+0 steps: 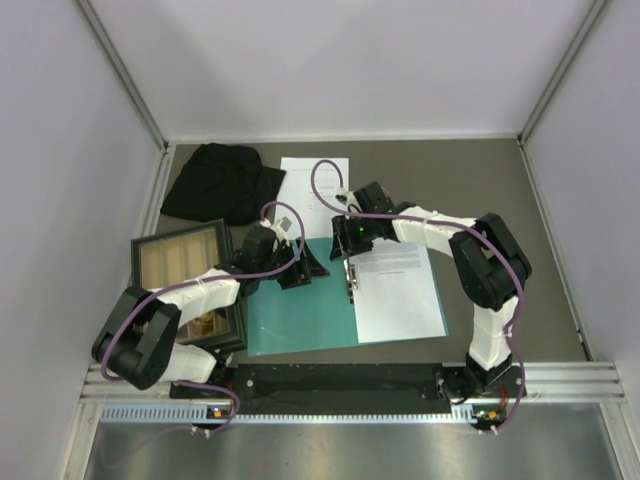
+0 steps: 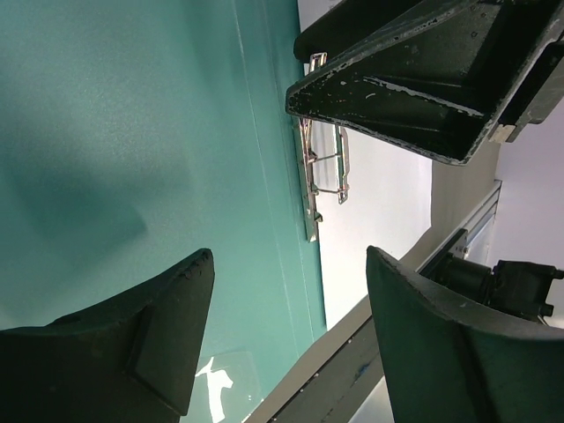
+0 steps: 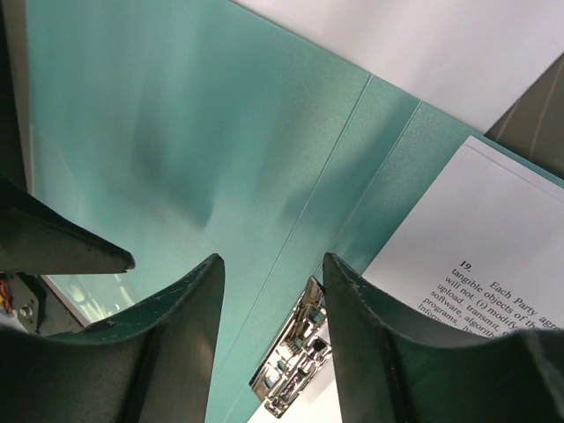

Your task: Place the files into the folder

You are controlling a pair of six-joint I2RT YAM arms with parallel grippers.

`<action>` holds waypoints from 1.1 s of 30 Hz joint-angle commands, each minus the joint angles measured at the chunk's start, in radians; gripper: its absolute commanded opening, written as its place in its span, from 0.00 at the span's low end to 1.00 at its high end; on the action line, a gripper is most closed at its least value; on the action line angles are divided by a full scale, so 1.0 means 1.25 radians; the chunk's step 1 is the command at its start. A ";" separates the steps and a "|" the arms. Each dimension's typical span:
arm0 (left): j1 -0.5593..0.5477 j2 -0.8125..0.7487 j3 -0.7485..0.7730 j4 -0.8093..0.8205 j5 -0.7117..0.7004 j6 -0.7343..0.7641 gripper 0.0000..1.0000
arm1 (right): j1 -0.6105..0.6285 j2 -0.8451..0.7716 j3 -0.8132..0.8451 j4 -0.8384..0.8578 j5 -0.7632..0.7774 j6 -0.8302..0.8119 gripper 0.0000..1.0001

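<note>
The teal folder lies open on the table, with a metal clip at its spine. A printed white sheet lies on its right half. Another white sheet lies behind the folder. My left gripper is open and empty over the folder's left half. My right gripper is open and empty just above the clip's far end. The left wrist view shows the folder, the clip and the open left gripper. The right wrist view shows the folder, the clip, the printed sheet and the open right gripper.
A dark-framed wooden tray stands left of the folder, under my left arm. A black cloth lies at the back left. The two grippers are close together over the folder's far edge. A metal rail runs along the table's front.
</note>
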 commanded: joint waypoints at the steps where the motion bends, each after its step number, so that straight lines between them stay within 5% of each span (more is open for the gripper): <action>1: -0.002 -0.005 -0.003 0.021 -0.017 0.006 0.74 | 0.010 -0.013 0.007 0.050 -0.047 0.008 0.47; 24: -0.002 -0.002 -0.021 0.052 -0.038 -0.017 0.74 | 0.049 -0.176 -0.129 0.034 -0.144 0.041 0.48; 26: -0.002 0.003 -0.017 0.053 -0.034 -0.016 0.74 | 0.060 -0.210 -0.162 0.032 -0.163 0.061 0.51; 30: -0.002 0.022 -0.003 0.056 -0.029 -0.004 0.74 | 0.093 -0.295 -0.187 -0.043 -0.094 0.105 0.74; 33: -0.002 0.044 0.009 0.062 -0.029 0.006 0.74 | 0.097 -0.349 -0.188 -0.096 -0.001 0.192 0.79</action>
